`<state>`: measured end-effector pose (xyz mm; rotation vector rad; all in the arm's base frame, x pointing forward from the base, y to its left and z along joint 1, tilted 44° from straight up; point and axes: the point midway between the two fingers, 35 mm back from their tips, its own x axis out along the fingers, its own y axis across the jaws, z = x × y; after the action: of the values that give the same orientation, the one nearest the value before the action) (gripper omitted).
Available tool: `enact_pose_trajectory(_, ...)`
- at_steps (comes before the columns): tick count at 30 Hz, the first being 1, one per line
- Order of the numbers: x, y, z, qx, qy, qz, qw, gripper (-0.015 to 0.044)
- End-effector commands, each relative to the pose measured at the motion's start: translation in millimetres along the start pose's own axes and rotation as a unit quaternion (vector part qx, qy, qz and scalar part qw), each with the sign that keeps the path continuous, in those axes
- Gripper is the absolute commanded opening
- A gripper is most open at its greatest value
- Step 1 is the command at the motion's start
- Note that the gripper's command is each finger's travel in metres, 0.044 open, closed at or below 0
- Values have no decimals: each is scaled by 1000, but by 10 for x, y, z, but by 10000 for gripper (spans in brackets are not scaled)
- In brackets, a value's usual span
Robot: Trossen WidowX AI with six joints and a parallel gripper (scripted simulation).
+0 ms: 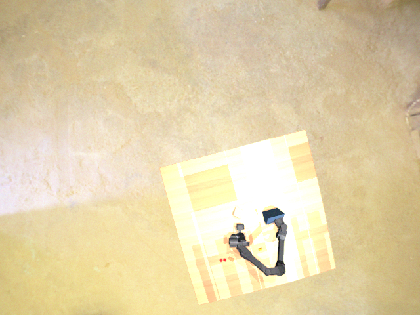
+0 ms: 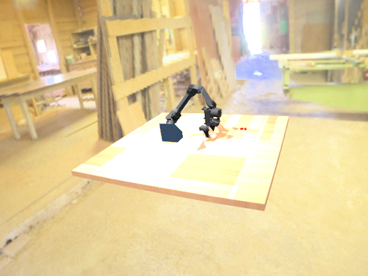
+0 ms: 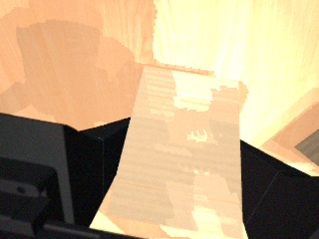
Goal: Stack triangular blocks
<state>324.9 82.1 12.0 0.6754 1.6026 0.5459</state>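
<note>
A pale wooden triangular block point(image 3: 181, 164) point(image 2: 211, 133) lies between the two black fingers of my gripper point(image 3: 178, 129) point(image 1: 243, 235) point(image 2: 210, 133), which is shut on it. In the wrist view its long face points up at the camera, with one finger on each side. Whether it touches the table is hard to tell. The other triangular block point(image 2: 202, 145) point(image 1: 234, 212) stands apart from the gripper, its triangular end showing darker than the washed-out table around it. Part of a brownish shape at the right edge of the wrist view may be that block.
A dark blue box-like body point(image 1: 273, 215) point(image 2: 171, 133) stands by the arm's base. Two small red things point(image 1: 222, 260) point(image 2: 242, 129) lie beside a small tan piece point(image 1: 231, 258) point(image 2: 234, 128). A small yellow thing point(image 1: 260, 249) lies between the gripper and upper arm. Strong light patches cover the table point(image 1: 210, 186).
</note>
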Motion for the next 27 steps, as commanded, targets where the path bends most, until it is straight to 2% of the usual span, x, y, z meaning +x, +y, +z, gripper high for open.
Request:
enact_pose_trajectory(1, 1, -1, -1, -54, 1, 0, 999, 0)
enact_pose_trajectory(14, 1, 2, -1, -220, 2, 0, 975, 0)
enact_pose_trajectory(27, 1, 5, -2, -385, 3, -1, 923, 0)
